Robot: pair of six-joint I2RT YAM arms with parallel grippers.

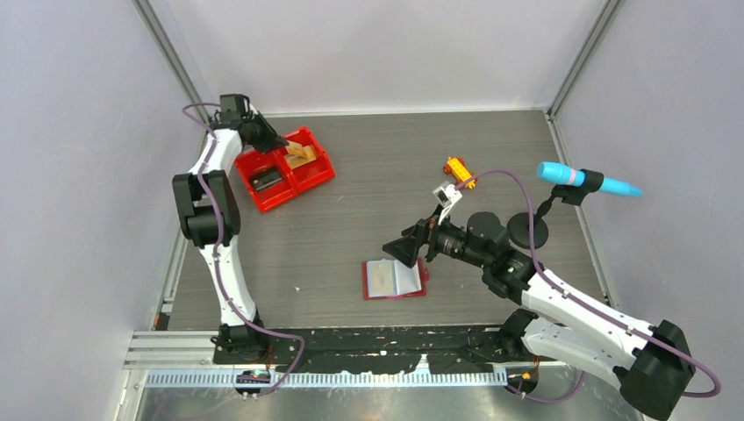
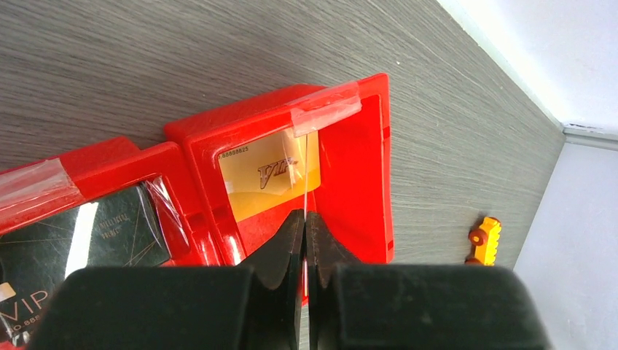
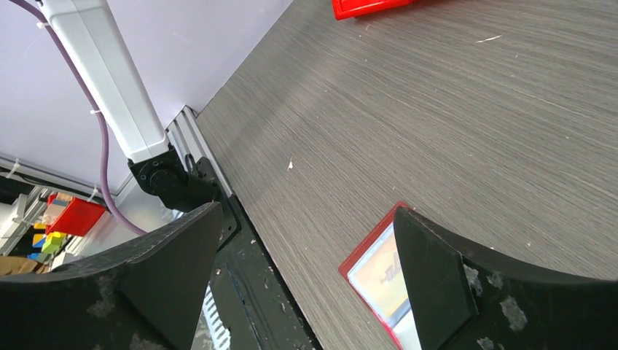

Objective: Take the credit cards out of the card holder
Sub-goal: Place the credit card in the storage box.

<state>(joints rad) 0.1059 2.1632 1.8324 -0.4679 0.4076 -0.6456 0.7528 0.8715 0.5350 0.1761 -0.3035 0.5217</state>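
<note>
The dark red card holder point(image 1: 395, 279) lies open on the table, pale lining up, with an orange-yellow card point(image 3: 382, 271) in its left page. My right gripper point(image 1: 409, 249) hovers open just above its upper right; in the right wrist view point(image 3: 306, 270) the holder point(image 3: 364, 255) shows beside the right finger. My left gripper point(image 1: 279, 143) is over the red bin and shut on an orange-yellow card point(image 1: 301, 153), seen edge-on as a thin line point(image 2: 306, 175) in the left wrist view. Another orange-yellow card point(image 2: 262, 186) lies in the bin's right compartment and a black card point(image 2: 80, 240) in the left one.
The red two-compartment bin point(image 1: 320, 175) sits at the back left, with clear tape on its rim point(image 2: 328, 109). An orange-yellow toy vehicle point(image 1: 459, 172) lies mid-back. A blue pen-like object point(image 1: 583, 180) on a black stand point(image 1: 528, 230) is at the right.
</note>
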